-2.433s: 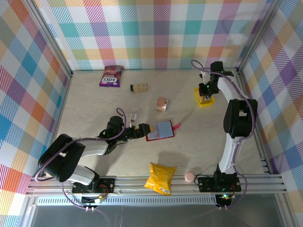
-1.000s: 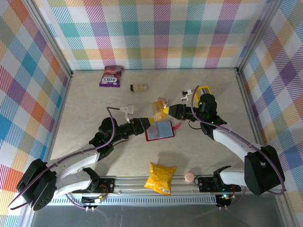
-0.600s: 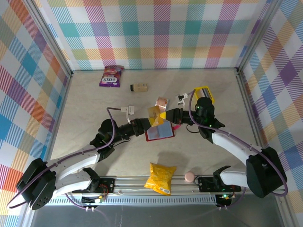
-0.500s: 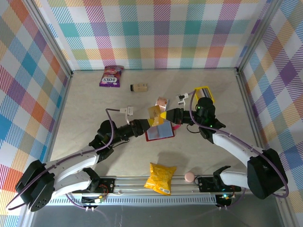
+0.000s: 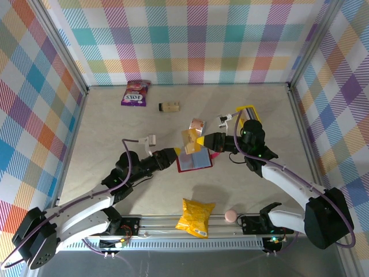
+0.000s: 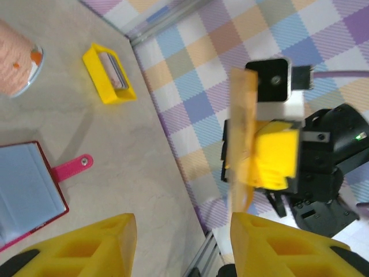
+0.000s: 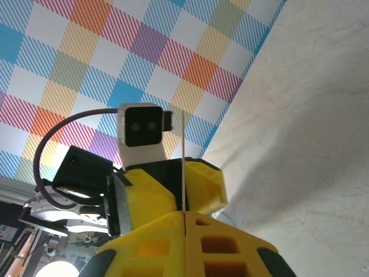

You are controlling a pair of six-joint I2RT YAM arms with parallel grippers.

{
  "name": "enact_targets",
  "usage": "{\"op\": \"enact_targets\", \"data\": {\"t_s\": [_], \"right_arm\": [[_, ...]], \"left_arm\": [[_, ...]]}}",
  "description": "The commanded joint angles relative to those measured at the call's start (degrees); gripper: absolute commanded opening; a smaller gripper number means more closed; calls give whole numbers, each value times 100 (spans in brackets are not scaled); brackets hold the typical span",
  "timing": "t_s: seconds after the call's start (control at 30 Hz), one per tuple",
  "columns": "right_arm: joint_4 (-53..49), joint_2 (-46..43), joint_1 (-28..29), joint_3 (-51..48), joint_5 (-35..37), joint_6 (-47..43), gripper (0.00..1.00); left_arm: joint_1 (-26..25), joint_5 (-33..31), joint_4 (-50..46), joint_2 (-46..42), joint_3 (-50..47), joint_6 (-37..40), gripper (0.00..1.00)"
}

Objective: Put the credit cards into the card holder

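Nearest me, just past the rail, a crinkled yellow foil snack bag lies out of the way. Beyond it the small red folding card holder is spread open on the table, pale blue pockets up, its long axis running roughly left to right and its pink snap tab pointing towards the right arm. The left gripper hovers at the holder's left end with its yellow fingers parted and nothing between them. It does not touch the case. Just over the holder's far edge, the right gripper is clamped tight on a thin yellow plastic credit card, held flat. So the pockets lie below and slightly nearer than that card, and the right arm looks best placed to bring it down. Farther back sits a small yellow open tray.
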Motion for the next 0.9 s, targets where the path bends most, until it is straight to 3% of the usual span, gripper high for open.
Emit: {"op": "enact_targets", "data": {"t_s": [0.0,0.17,0.57,0.67,0.73,0.83,0.87], "right_arm": [[134,-97,53,-76,-90,-82,0],[153,-43,55,-76,-118,-55,0],[314,40,90,-96,-200,13,0],[407,127,99,-58,-273,47,0],[440,167,100,-48,-268,75,1],[230,169,99,17,-173,-57,27],[147,155,99,38,-115,-111,34]], "left_arm": [[-143,386,911,213,-27,-72,47],[-217,552,1672,424,-131,-116,45],[-242,551,1726,536,-109,-67,39],[-243,578,1671,581,-56,-3,34],[-241,605,1718,619,-36,15,22],[-243,515,1805,570,-76,15,0],[-240,479,1795,531,-92,25,0]]}}
